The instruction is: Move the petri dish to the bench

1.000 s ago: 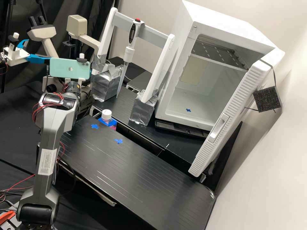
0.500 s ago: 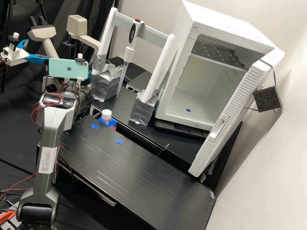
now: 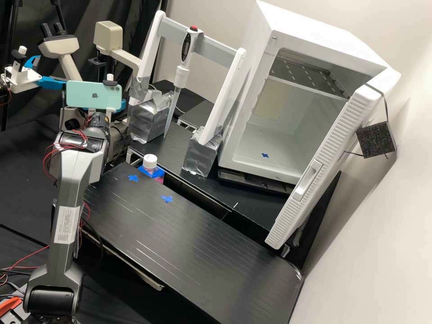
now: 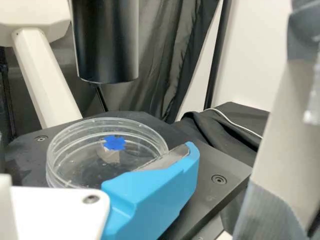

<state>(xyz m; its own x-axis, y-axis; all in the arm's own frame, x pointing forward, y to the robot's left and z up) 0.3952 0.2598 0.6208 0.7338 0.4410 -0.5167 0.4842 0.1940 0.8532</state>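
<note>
Dish [image 4: 60, 160] on stage [image 4: 220, 162], gripper [image 4: 152, 190] at rim! Spread or pinching? Can't tell. Now even, gentle squeeze, level lift, clear of black tube [image 4: 107, 45].

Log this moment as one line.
dish: at microscope stage | blue mark: seen through dish | fridge door: open | placement on bench: not yet done

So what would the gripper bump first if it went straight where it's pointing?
Probably the clear petri dish on the black plate, though the depth is hard to judge.
</note>
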